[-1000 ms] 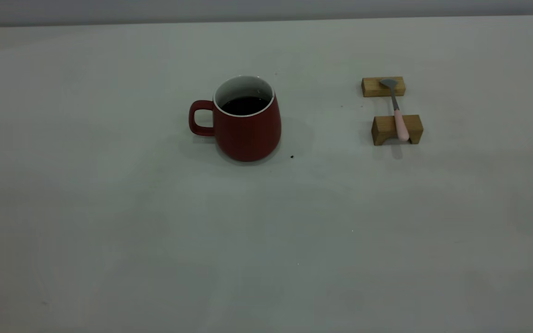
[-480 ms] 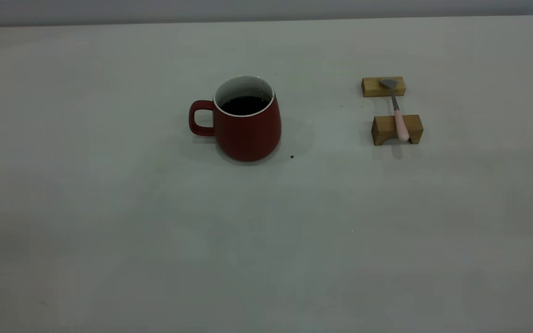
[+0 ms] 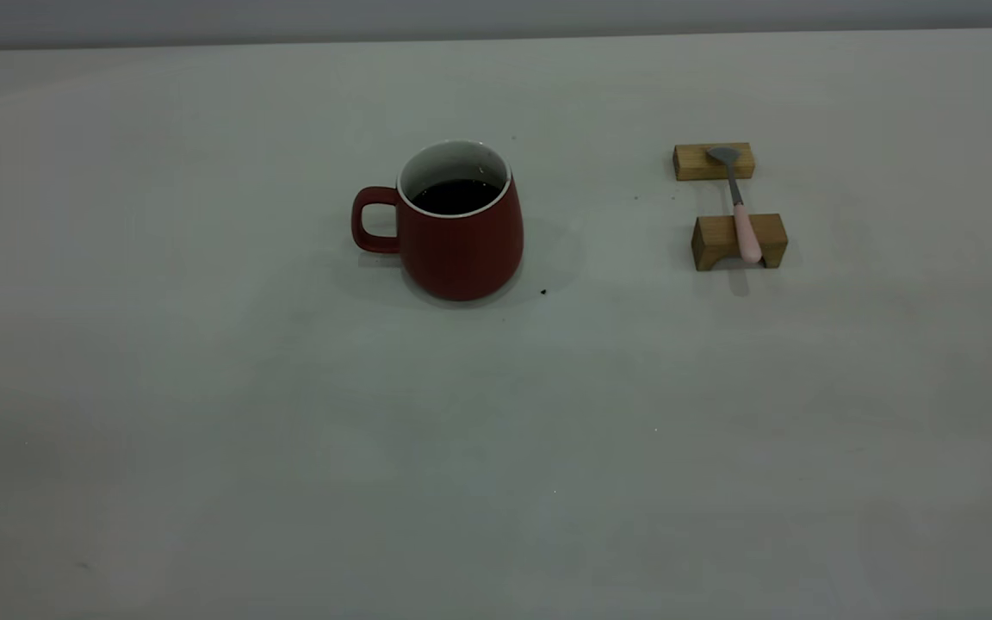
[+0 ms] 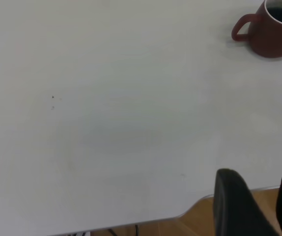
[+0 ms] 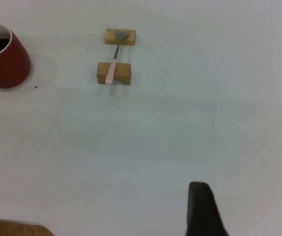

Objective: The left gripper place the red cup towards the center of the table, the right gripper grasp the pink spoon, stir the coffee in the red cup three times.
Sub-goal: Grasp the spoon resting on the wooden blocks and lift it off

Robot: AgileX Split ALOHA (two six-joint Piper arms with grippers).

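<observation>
Lying across wooden blocks (image 3: 738,241), pink spoon (image 3: 739,207) bowl points away; left claw (image 4: 264,206) spread, right's state unclear.

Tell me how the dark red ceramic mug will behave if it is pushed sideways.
The dark red ceramic mug would probably slide rather than tip, as it is wider at the base. The dark coffee sits well below the rim, so spilling seems unlikely, though sloshing is possible.
</observation>
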